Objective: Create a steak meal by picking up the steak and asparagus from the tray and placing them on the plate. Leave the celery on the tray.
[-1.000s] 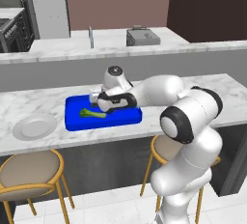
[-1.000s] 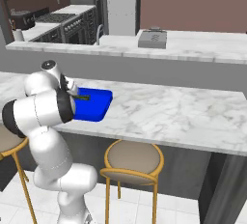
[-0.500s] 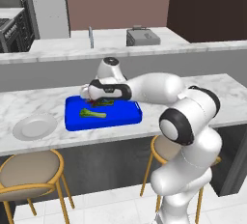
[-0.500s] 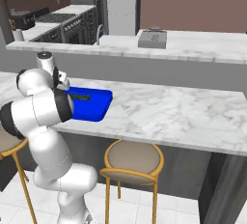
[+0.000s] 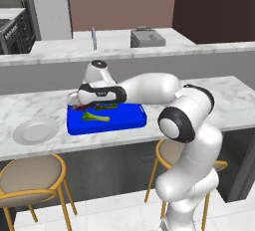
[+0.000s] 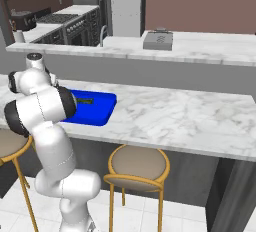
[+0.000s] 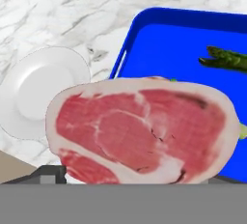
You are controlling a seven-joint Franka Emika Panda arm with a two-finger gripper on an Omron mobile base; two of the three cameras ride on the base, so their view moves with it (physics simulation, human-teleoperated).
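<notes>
Steak [image 7: 140, 129] is right up close in the hand view, big and pink-red with a pale edge. It hides the tips of the gripper [image 5: 77, 104], so I cannot tell if they are pinching it or spread apart. In the left base view a bit of red shows just under the hand, over the left end of the blue tray [image 5: 127, 121].

Past the meat, the tray's left rim [image 7: 126, 49] lies on the marble counter [image 7: 62, 10]. The round white plate [image 7: 34, 90] sits just beside that rim, on the counter, with nothing on it.

Farther in on the tray is the dark green asparagus [image 7: 226, 59]. The light green celery [image 5: 95, 118] lies on the tray too, nearer the front edge.
</notes>
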